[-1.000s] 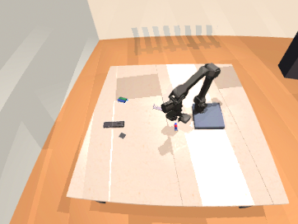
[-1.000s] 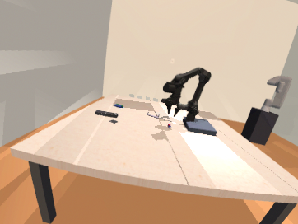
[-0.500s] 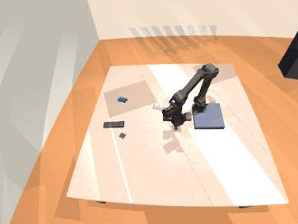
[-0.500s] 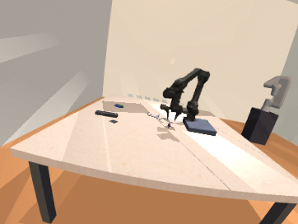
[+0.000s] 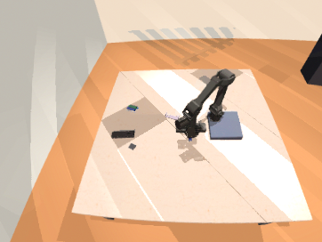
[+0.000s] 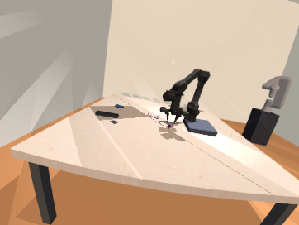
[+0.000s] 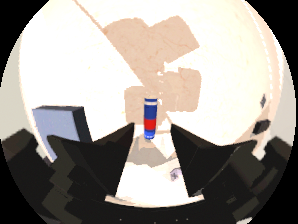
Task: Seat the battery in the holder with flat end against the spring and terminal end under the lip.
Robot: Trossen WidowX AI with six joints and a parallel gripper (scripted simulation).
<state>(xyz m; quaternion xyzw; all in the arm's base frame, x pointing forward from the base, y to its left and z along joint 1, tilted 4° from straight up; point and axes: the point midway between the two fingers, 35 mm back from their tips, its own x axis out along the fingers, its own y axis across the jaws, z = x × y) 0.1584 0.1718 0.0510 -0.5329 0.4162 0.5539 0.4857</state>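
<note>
Gripper [image 7: 150,152] pts down at the table [image 5: 187,187], jaws abt half apart and not closed on anything. In wrist view the battery [image 7: 150,117] shows betw the two dark fingers, blue w/ a red band and white end, lying lengthwise away from the cam on the pale tabletop; clear gaps either side, so fingers straddle it w/o gripping. Top view: battery [image 5: 190,140] is a tiny blue-red speck right under the gripper [image 5: 189,133], just left of the blue-grey base pad [image 5: 227,126] the arm [image 5: 209,91] stands on. Exterior view has the same speck [image 6: 169,124] at the fingertip level, on or v. near the surface; can't tell exact contact. A long dark bar sits well apart to the left on the table, in a shaded patch; battery nowhere near it. Nr the bar: a small dark square piece [image 5: 132,146] just nearer-right of it, and a blue-green block [image 5: 132,108] farther back. Holder, a thin pale lilac item [image 5: 171,116], lies just left of the wrist.
</note>
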